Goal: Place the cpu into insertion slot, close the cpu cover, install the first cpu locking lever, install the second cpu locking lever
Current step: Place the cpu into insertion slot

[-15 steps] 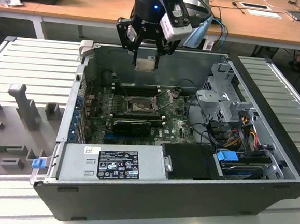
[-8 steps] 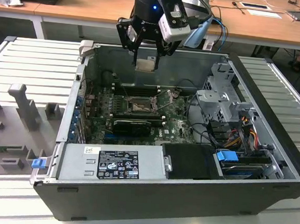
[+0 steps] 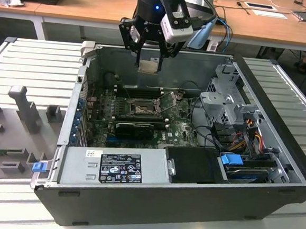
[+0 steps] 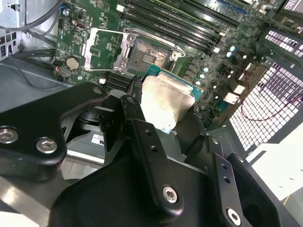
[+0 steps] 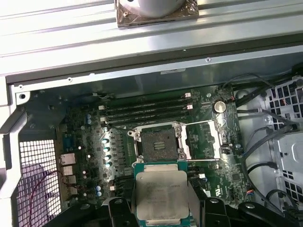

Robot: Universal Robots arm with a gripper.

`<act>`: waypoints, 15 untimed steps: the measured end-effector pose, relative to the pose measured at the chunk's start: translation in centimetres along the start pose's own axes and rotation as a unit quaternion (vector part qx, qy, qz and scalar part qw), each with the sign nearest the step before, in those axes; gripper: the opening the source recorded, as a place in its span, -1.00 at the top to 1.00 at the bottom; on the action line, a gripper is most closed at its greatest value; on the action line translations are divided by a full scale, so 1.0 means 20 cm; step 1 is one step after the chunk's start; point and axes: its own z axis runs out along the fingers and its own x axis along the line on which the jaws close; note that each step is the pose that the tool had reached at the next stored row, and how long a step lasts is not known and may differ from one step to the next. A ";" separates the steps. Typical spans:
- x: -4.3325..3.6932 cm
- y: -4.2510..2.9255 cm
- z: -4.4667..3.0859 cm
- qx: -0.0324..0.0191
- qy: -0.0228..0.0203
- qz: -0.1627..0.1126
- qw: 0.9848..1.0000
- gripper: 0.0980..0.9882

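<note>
My gripper [image 3: 148,61] grips the cpu [image 5: 161,194] by its edges. The insertion slot [image 5: 156,144] lies below the gripper, well apart and uncovered, with the cpu cover [image 5: 202,138] swung open beside it.

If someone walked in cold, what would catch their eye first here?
The gripper holds the cpu above the open computer case, upper middle of the exterior view. Below it, the insertion slot on the green motherboard lies bare, its cpu cover swung open.

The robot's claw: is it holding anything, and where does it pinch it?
Yes. The gripper holds the chip, pinched at two opposite edges.
</note>
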 end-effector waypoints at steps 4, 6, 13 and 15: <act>0.000 0.000 0.000 0.000 -0.001 0.013 1.000 0.02; 0.000 0.000 0.000 0.000 -0.002 0.017 1.000 0.02; 0.000 0.000 0.000 -0.001 -0.003 0.029 1.000 0.02; 0.000 0.000 0.000 -0.001 -0.003 0.031 1.000 0.02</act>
